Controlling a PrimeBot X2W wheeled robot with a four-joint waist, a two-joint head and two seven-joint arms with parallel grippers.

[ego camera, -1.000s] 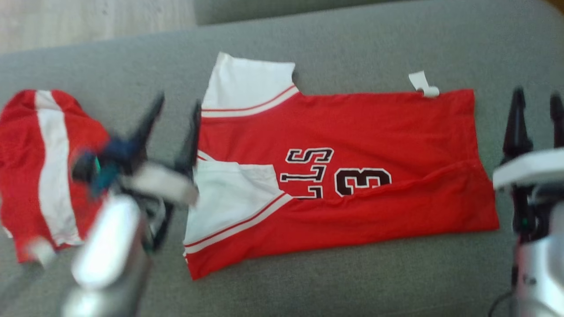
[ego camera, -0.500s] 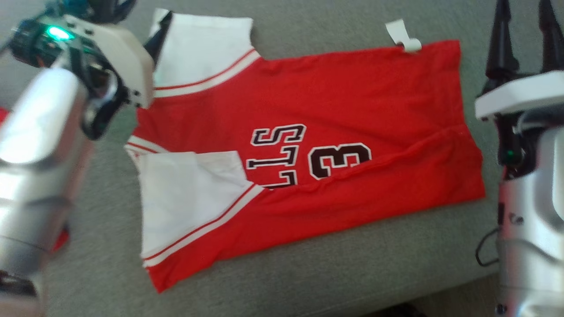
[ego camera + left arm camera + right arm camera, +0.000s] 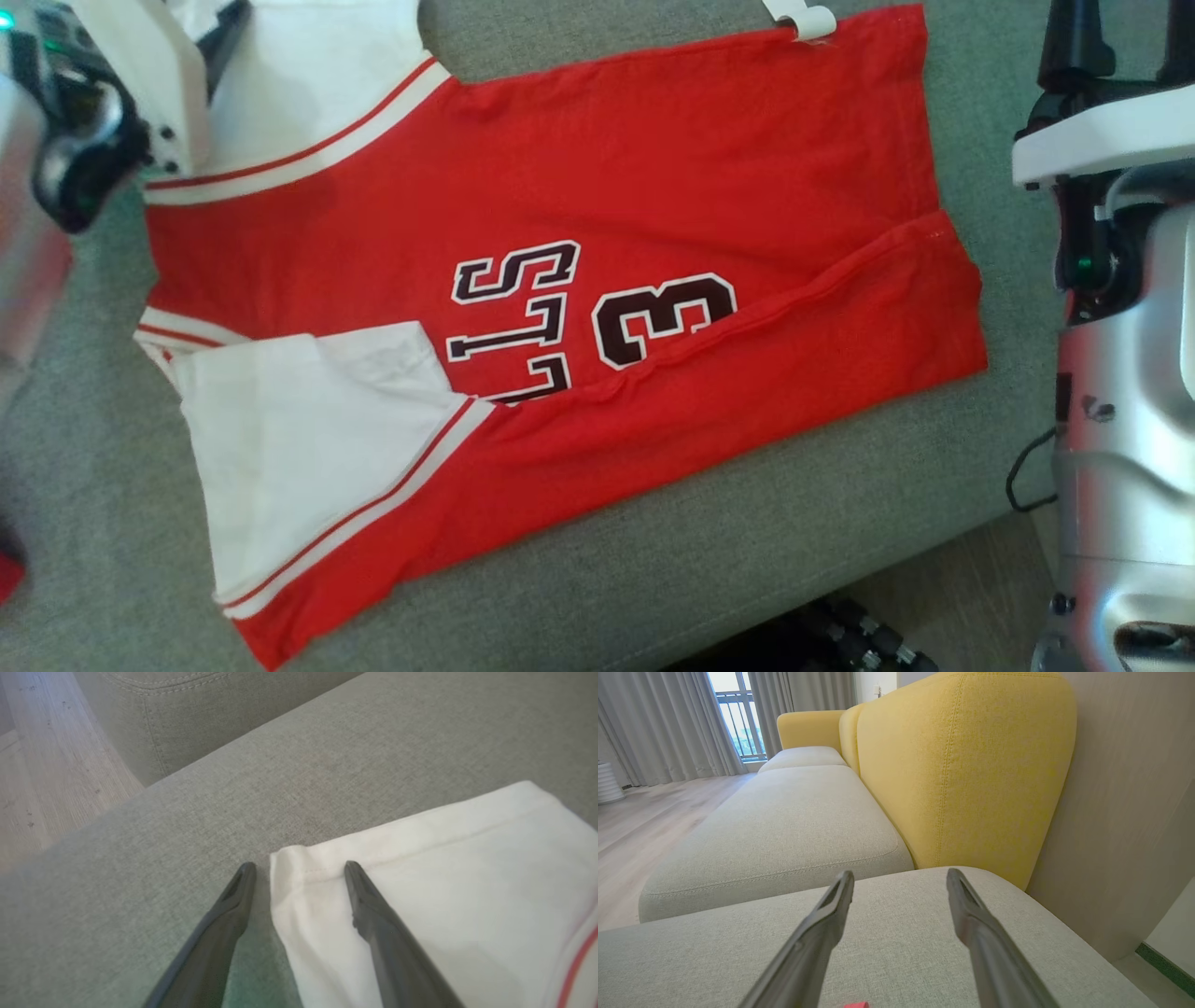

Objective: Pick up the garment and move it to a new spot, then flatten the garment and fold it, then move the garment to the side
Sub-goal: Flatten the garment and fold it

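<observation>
Your left jaws are spread wide astride a white sleeve (image 3: 444, 868) corner of the garment (image 3: 653, 168), right jaws spread empty over the grey sofa (image 3: 896, 952).

seat cushions (image 3: 775, 826): grey fabric | backrest (image 3: 962, 765): yellow | floor (image 3: 644, 812): pale wood | window (image 3: 736, 718): daylight, grey curtains (image 3: 658, 723)

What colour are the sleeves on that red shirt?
The sleeves are white with red-striped trim; head view shows it best.
</observation>
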